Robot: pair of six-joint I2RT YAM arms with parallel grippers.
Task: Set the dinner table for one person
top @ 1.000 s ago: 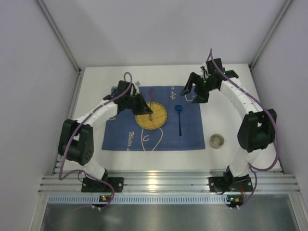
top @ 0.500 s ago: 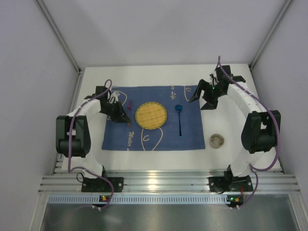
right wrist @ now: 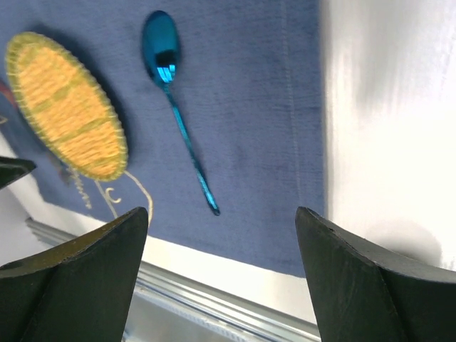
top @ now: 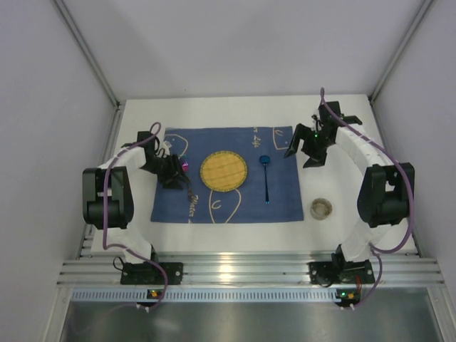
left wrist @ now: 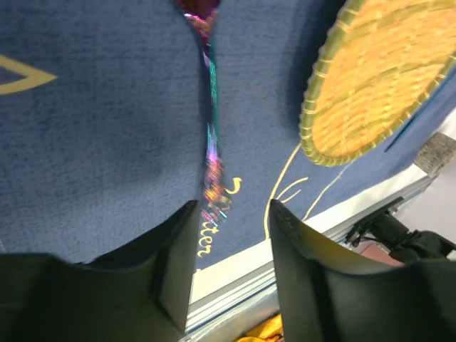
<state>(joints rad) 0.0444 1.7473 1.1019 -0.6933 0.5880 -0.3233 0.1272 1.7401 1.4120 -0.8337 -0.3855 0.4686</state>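
- The left tool (left wrist: pixel 234 206) had swung off the plate (top: pixel 223 171) and dropped low to the mat (top: pixel 281 199) on the plate's left side; a second earlier it hung over the plate.
- An iridescent utensil (left wrist: pixel 211 142) lay flat on the mat just beside the plate, handle toward the near edge. Its pink head was too cropped to tell fork from knife.
- The left tool's fingers (left wrist: pixel 174 271) stood apart, wider than the handle, whose end sat between them. It looked let go rather than clamped.
- The right tool (right wrist: pixel 221 212) had drawn back slightly toward the mat's right edge. Its fingers were spread wide and held nothing.
- The spoon (right wrist: pixel 187 142) had not moved and lay on the mat right of the plate.
- The cup (top: pixel 321 207) also kept its place, on the bare desk (top: pixel 235 114) just off the mat's right edge.
- The desk lay under everything, with the mat in its middle.
- My judgement: the left side of the setting was just filled, so plate and cutlery were done. The cup probably remained to be brought nearer, a job for the free right tool.
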